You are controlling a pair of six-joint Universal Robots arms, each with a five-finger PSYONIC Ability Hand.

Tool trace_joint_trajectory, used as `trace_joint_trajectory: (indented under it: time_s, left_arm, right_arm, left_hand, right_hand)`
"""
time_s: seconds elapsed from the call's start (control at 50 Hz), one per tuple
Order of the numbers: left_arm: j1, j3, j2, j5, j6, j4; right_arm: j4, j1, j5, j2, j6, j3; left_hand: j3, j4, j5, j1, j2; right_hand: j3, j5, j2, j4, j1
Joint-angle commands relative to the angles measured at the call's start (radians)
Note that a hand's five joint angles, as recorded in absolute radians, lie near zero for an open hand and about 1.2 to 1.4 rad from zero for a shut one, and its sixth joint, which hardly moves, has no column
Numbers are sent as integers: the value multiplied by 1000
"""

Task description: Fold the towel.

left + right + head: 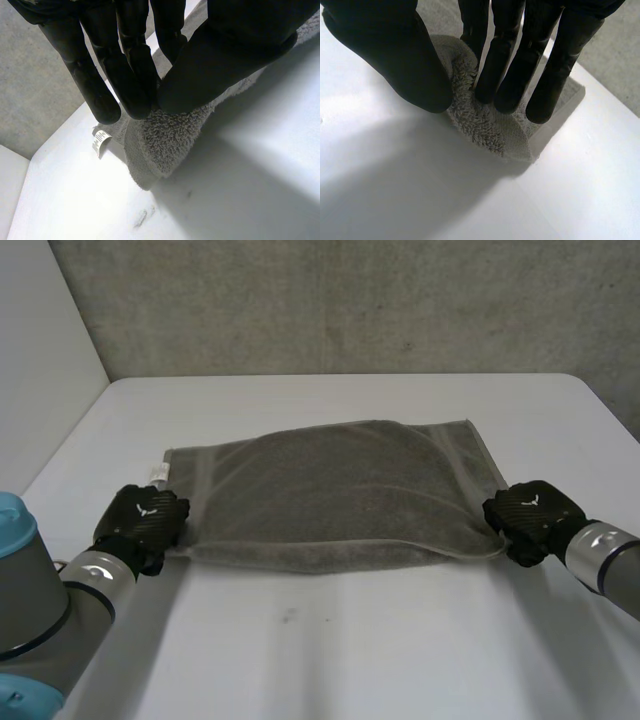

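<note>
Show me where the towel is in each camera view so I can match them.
Head view: the towel lies spread mid-table between the left hand and right hand.
Left wrist view: a towel corner pinched at the left hand's fingers.
Right wrist view: a towel corner pinched between the right hand's thumb and fingers.
Shared landmark: the white table.

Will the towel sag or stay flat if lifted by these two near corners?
Likely floppy: the towel bunches where the left hand and right hand pinch it. Its looped pile probably resists slipping. The unheld middle would probably sag.
</note>
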Motion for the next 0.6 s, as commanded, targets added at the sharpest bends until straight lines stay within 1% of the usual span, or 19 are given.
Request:
trace_joint_trajectory:
  time_s: [0.02,0.16,0.2,0.22,0.26,0.28,0.3,0.32,0.34,0.36,0.38,0.42,0.5,0.52,0.6]
  left_arm:
    - [13,-10,67,1,0,-58]
    - [16,-30,126,1,0,-107]
    - [23,-44,182,1,1,-156]
    - [23,-44,182,1,1,-156]
    - [45,-51,257,3,6,-239]
    - [45,-51,257,3,6,-239]
    - [51,-51,295,3,6,-289]
    - [51,-51,296,3,6,-290]
    - [51,-48,335,5,7,-341]
    - [50,-44,368,6,9,-392]
    - [50,-44,368,6,9,-392]
    - [46,-38,411,18,9,-464]
    - [39,-38,415,49,7,-477]
    - [39,-38,409,67,6,-468]
    - [53,-31,379,89,3,-417]
  right_arm:
    - [-18,-63,-56,-54,-1,51]
    - [10,-107,-54,-99,-4,82]
    - [81,-138,-51,-170,-29,100]
    - [82,-138,-51,-171,-30,100]
    - [204,-202,-54,-245,-95,109]
    - [204,-203,-54,-246,-96,109]
    - [273,-236,-56,-281,-129,109]
    - [349,-262,-60,-316,-167,109]
    - [350,-262,-60,-316,-168,109]
    - [421,-281,-60,-351,-206,105]
    - [422,-281,-60,-352,-206,105]
    - [540,-293,-64,-393,-276,88]
    - [569,-290,-77,-407,-294,65]
    - [554,-289,-89,-407,-289,53]
    - [487,-276,-102,-390,-258,13]
  left_hand:
    - [179,179,181,194,177]
    - [179,179,181,194,177]
    - [179,179,181,194,177]
    - [179,179,181,194,177]
    - [179,179,181,194,177]
    - [179,179,181,194,177]
    - [179,179,181,194,177]
    - [179,179,181,194,177]
    - [179,179,181,194,177]
    - [179,179,181,194,177]
    - [179,179,181,194,177]
    - [179,179,181,194,177]
    - [179,179,181,194,177]
    - [179,179,181,194,177]
    - [179,179,181,194,177]
  right_hand:
    - [207,307,220,201,360]
    - [207,307,220,201,360]
    - [207,307,220,201,360]
    - [207,307,220,201,360]
    - [207,307,220,201,360]
    - [207,307,220,201,360]
    - [207,307,220,201,360]
    - [207,307,220,201,360]
    - [207,307,220,201,360]
    - [207,307,220,201,360]
    - [207,307,220,201,360]
    - [207,307,220,201,360]
    - [207,307,220,201,360]
    - [207,307,220,201,360]
    - [207,307,220,201,360]
